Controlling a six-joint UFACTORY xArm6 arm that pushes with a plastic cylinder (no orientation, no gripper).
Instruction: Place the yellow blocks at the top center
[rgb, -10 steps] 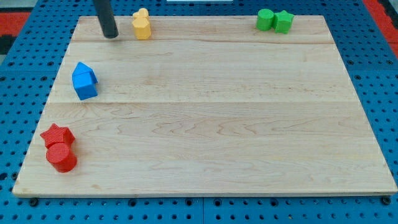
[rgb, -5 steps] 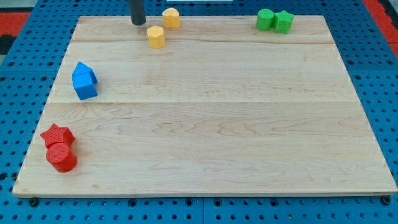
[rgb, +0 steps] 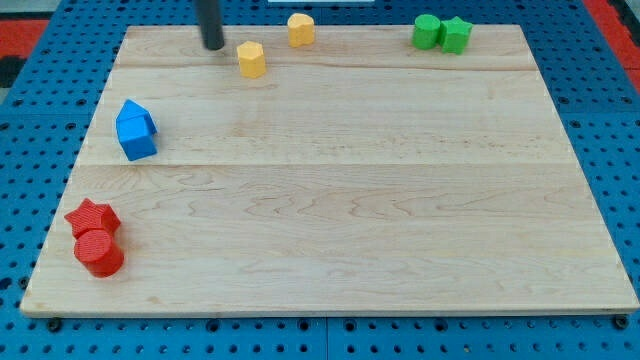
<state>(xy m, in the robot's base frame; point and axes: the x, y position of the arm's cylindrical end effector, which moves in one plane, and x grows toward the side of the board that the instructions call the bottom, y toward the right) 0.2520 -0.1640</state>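
Observation:
Two yellow blocks lie near the board's top edge. One yellow block (rgb: 301, 29) sits at the top, a little left of centre. The other yellow block (rgb: 251, 59), roughly hexagonal, lies lower and to its left; the two are apart. My tip (rgb: 213, 45) is just left of the lower yellow block and slightly above it, with a small gap between them.
Two blue blocks (rgb: 135, 129) sit together at the left. A red star (rgb: 91, 216) and a red cylinder (rgb: 99, 253) sit at the bottom left. A green cylinder (rgb: 427, 31) and a green star (rgb: 456, 34) sit at the top right of the wooden board (rgb: 330, 200).
The two yellow blocks, first together at the top left, were split and pushed right. The upper one slid further right. My tip moved right, then back a little left.

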